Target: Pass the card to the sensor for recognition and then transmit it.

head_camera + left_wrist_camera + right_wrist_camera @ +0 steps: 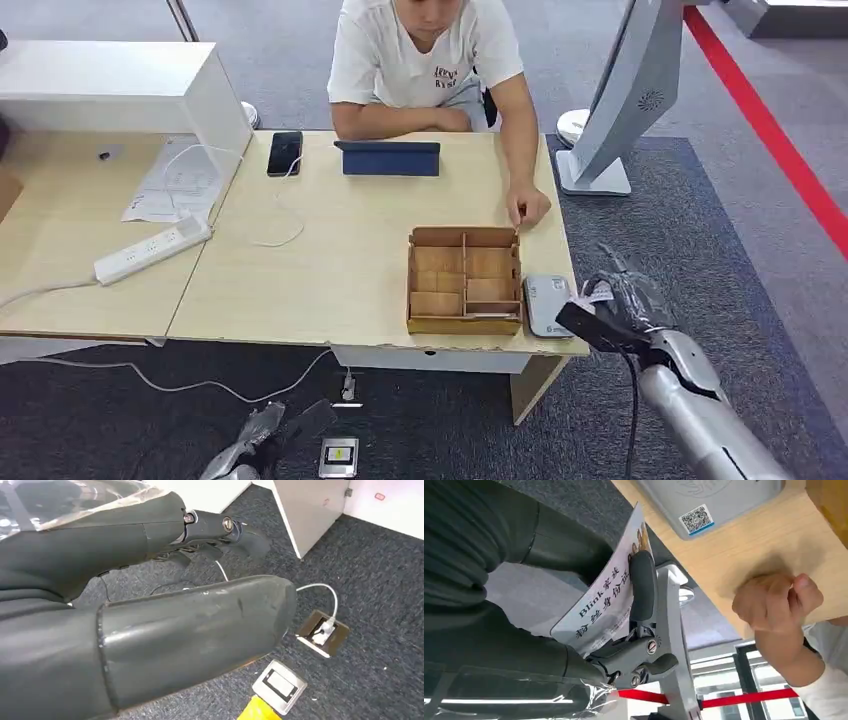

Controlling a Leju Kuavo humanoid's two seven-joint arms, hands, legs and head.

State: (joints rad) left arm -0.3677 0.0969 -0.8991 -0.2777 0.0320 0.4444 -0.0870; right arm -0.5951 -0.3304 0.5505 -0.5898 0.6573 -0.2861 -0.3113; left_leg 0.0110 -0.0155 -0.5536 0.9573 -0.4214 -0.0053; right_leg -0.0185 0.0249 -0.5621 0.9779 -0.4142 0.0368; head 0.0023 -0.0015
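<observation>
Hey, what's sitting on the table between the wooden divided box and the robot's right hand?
In the head view, the grey card reader lies between the wooden box and the right hand.

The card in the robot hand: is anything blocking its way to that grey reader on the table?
Nothing visible does. The right robot hand holds the card just off the table's edge, beside the grey reader; the wooden box sits on the reader's far side.

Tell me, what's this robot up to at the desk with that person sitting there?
The robot's right hand holds a printed card just off the desk's near corner, close to the grey card sensor lying beside a wooden divided tray. The card is not over the sensor yet. The left hand hangs low by the floor, holding nothing. A person sits across the desk, one hand resting near the tray.
</observation>
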